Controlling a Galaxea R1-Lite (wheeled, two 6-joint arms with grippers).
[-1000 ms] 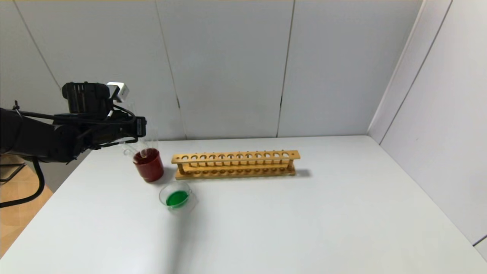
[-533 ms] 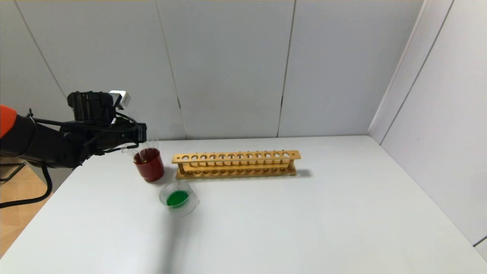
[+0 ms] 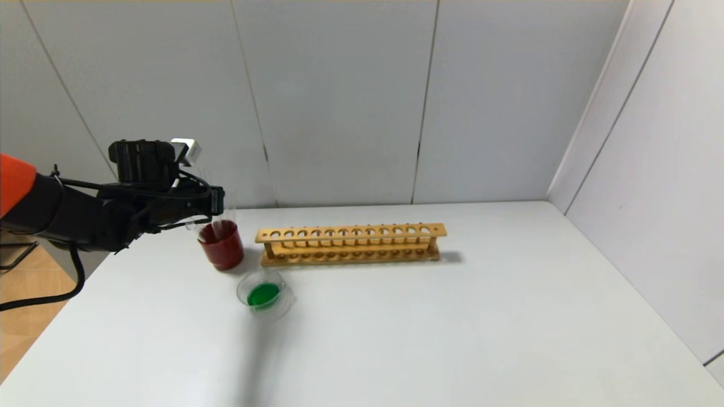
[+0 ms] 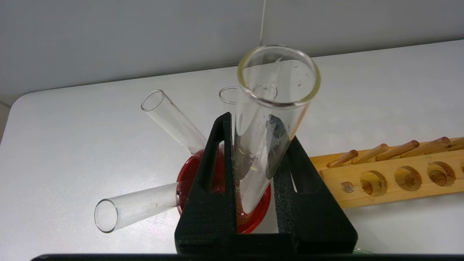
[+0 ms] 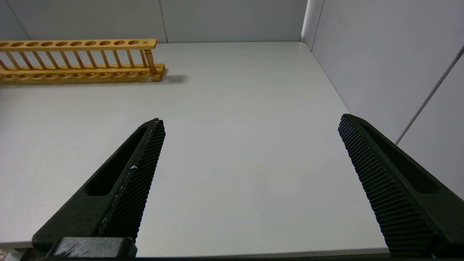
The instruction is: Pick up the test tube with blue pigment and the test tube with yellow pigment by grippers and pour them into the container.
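Observation:
My left gripper (image 3: 218, 200) (image 4: 259, 128) is shut on a clear test tube (image 4: 268, 108) with a yellowish rim and no liquid showing in it. The tube stands mouth up, its rounded end just above the dark red cup (image 3: 220, 245) (image 4: 259, 214). Four more clear tubes lean in that cup, two of them (image 4: 170, 119) (image 4: 134, 208) tipped outward. The test tube with blue pigment and the test tube with yellow pigment are out of view. The container (image 3: 284, 302), a low glass dish, holds green liquid (image 3: 263, 294) in front of the cup. My right gripper (image 5: 252, 121) hangs open over bare table.
A wooden test tube rack (image 3: 350, 243) (image 4: 395, 177) (image 5: 78, 59) with no tubes in it stands right of the red cup, along the back of the white table (image 3: 452, 328). Grey walls close the back and right sides.
My left arm has shifted a little right and down with the clear tube, bringing it closer over the red cup. Cup, dish and rack have not moved.

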